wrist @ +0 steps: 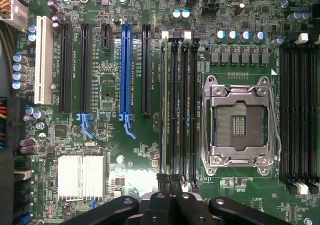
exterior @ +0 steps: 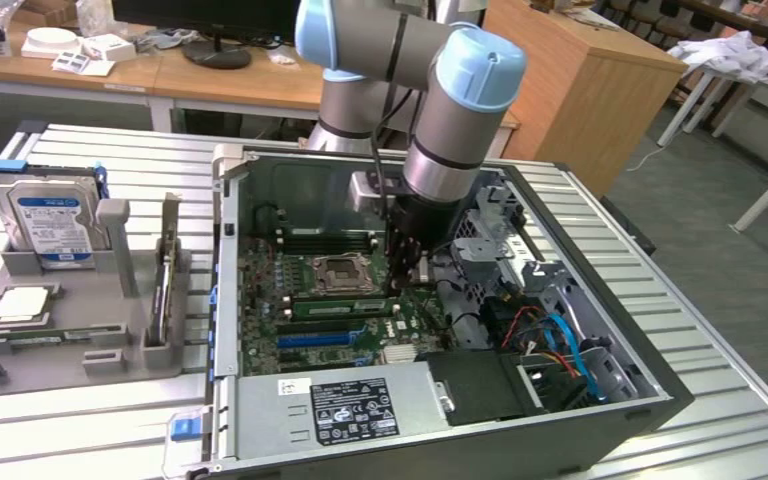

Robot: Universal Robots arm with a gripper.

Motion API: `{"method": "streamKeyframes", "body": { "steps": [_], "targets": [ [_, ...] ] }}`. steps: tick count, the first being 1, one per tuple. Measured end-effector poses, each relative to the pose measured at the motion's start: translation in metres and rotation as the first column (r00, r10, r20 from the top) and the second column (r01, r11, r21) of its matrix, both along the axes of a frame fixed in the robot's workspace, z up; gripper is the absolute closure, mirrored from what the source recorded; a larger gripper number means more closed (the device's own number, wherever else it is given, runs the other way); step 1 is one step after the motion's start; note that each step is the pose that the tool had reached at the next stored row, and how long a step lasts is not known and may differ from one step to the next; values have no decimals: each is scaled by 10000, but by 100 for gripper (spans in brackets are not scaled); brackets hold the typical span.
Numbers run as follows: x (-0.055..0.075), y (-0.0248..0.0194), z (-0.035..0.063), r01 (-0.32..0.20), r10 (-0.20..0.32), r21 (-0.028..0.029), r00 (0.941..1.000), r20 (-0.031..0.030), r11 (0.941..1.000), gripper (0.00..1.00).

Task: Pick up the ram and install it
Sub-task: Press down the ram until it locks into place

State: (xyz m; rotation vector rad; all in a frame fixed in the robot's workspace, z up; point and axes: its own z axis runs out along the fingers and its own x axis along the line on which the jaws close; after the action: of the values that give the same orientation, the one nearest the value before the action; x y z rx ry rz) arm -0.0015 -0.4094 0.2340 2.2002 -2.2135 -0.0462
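Clock bearings below are read on the exterior view as a dial.

- You are looking at the arm reaching down into the open computer case, which is lying on the slatted table.
- The gripper is hanging low over the motherboard, at about 3 o'clock from the CPU socket.
- In the wrist view the gripper is showing its fingertips pressed together with nothing between them: the claw is closed.
- The ram is lying along a memory slot at 6 o'clock from the socket, between it and the blue slot.
- In the wrist view the ram is sitting edge-on in the slot of its bank farthest from the CPU socket, on the side toward the blue slot.
- The closed fingertips are sitting right at one end of the stick; you cannot tell whether they are touching it.
- The power supply is lying at 6 o'clock inside the case.
- The grey tray is sitting at 9 o'clock from the case, with the hard drive standing upright in it.
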Motion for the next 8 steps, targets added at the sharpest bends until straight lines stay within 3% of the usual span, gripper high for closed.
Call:
{"method": "streamKeyframes", "body": {
  "steps": [8],
  "targets": [
    [14, 0, -8, 2, -2, -1, 10000, -1, 10000, 89]
  ]
}}
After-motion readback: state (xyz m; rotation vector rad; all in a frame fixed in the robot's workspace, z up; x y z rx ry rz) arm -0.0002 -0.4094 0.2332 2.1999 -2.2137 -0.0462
